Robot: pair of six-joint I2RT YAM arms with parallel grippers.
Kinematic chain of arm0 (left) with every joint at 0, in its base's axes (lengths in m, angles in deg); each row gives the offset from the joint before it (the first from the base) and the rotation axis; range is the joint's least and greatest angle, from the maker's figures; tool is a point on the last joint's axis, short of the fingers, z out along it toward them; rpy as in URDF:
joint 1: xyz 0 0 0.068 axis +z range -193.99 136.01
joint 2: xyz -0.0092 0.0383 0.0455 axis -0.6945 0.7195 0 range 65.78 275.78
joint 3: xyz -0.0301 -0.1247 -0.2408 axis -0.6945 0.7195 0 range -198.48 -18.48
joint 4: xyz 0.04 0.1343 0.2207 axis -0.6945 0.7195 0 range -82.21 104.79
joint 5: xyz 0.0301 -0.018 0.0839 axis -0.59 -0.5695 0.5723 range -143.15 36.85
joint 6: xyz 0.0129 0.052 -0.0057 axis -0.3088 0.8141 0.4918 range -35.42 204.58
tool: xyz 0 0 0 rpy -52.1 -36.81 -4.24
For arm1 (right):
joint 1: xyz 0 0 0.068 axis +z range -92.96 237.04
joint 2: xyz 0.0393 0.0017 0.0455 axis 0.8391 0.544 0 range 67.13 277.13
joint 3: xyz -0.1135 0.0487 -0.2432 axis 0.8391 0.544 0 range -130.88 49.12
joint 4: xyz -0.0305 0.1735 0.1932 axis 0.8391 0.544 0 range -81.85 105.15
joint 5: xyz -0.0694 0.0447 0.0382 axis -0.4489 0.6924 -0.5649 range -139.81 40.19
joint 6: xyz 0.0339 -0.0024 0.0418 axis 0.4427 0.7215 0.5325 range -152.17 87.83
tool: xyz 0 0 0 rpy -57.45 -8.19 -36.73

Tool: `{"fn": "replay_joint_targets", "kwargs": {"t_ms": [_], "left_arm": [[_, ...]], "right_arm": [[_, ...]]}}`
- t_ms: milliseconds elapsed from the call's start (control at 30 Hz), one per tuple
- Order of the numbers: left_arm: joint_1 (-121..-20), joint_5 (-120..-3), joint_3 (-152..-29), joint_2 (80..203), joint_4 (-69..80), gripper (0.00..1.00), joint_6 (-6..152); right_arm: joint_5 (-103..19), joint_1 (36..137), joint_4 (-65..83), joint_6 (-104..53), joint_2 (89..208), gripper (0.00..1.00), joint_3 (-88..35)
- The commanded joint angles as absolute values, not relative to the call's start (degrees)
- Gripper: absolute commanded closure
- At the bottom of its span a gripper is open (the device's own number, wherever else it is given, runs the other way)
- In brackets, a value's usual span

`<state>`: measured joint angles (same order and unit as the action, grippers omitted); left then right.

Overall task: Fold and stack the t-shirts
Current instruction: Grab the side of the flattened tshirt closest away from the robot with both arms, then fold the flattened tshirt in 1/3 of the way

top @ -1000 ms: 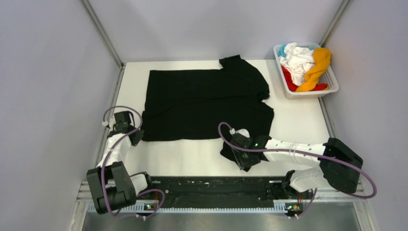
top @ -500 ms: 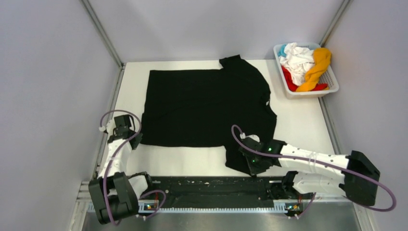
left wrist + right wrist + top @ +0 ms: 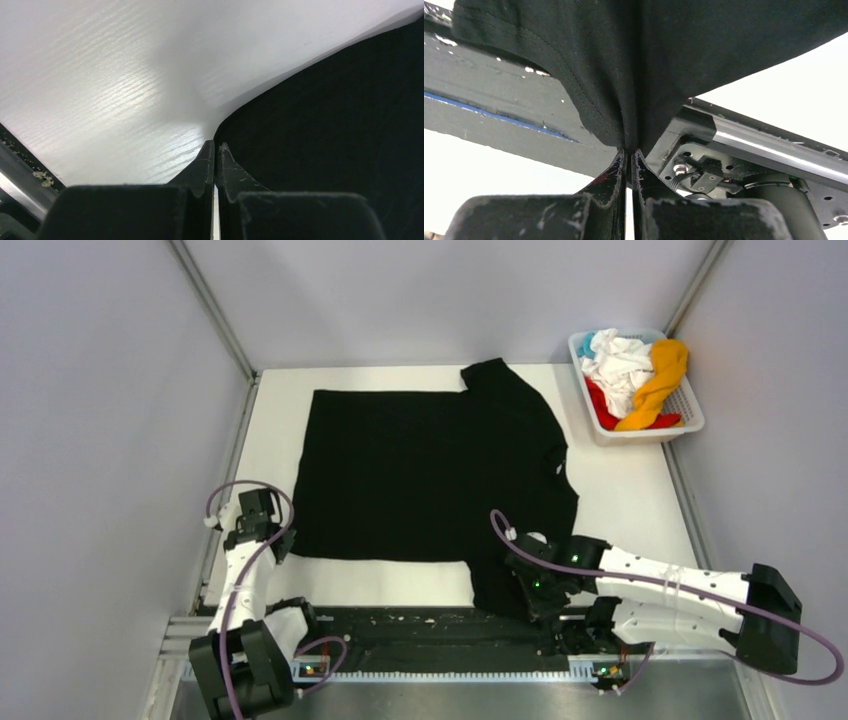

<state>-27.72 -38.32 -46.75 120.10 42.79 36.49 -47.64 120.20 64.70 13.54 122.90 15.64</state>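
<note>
The black t-shirt (image 3: 430, 475) lies spread flat on the white table (image 3: 620, 495), neck to the right. My left gripper (image 3: 283, 548) is shut on its near-left hem corner; the left wrist view shows the cloth (image 3: 340, 135) pinched at my fingertips (image 3: 216, 145). My right gripper (image 3: 532, 602) is shut on the near-right sleeve at the table's front edge; the right wrist view shows the sleeve (image 3: 624, 65) bunched in my gripper (image 3: 629, 152). White (image 3: 618, 360), orange-yellow (image 3: 658, 380), red (image 3: 603, 408) and light blue (image 3: 588, 343) shirts lie in the basket.
The white slatted basket (image 3: 690, 420) stands at the far right corner. Grey walls close in the table on three sides. A black rail (image 3: 420, 625) runs along the near edge between the arm bases.
Both grippers have pulled the shirt's near edge towards me. The right gripper moved from just inside the front edge to the edge itself, and the sleeve and right side have flattened out.
</note>
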Motion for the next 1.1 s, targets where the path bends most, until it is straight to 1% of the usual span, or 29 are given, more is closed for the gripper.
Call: {"fn": "replay_joint_targets", "kwargs": {"t_ms": [0,133,267,400,567,767,933,1067], "left_arm": [[-27.8,-42.4,-48.6,119.9,41.4,1.00,36.9],[-27.8,-43.7,-52.2,121.8,39.9,1.00,35.8],[-27.8,-45.5,-55.5,125.0,37.4,1.00,35.1],[-27.9,-48.1,-59.4,130.0,34.8,1.00,34.3],[-28.0,-50.0,-65.0,137.6,32.3,1.00,33.6],[-29.0,-50.7,-71.6,146.1,31.1,1.00,33.7],[-29.5,-47.7,-73.0,148.9,30.4,1.00,33.2],[-29.6,-47.7,-74.3,150.9,28.6,1.00,33.1]], "right_arm": [[-55.2,120.6,66.6,13.9,123.7,1.00,9.8],[-61.3,116.4,66.0,9.5,125.6,1.00,3.5],[-61.9,108.0,62.5,2.0,127.6,1.00,-0.8],[-64.4,103.3,58.4,-4.2,131.2,1.00,-4.9],[-68.9,96.6,54.7,-7.9,134.9,1.00,-8.8],[-69.2,90.0,48.8,-13.4,138.0,1.00,-11.9],[-68.3,86.1,45.8,-16.1,142.6,1.00,-15.6],[-66.7,83.4,43.3,-17.9,145.7,1.00,-18.6]]}}
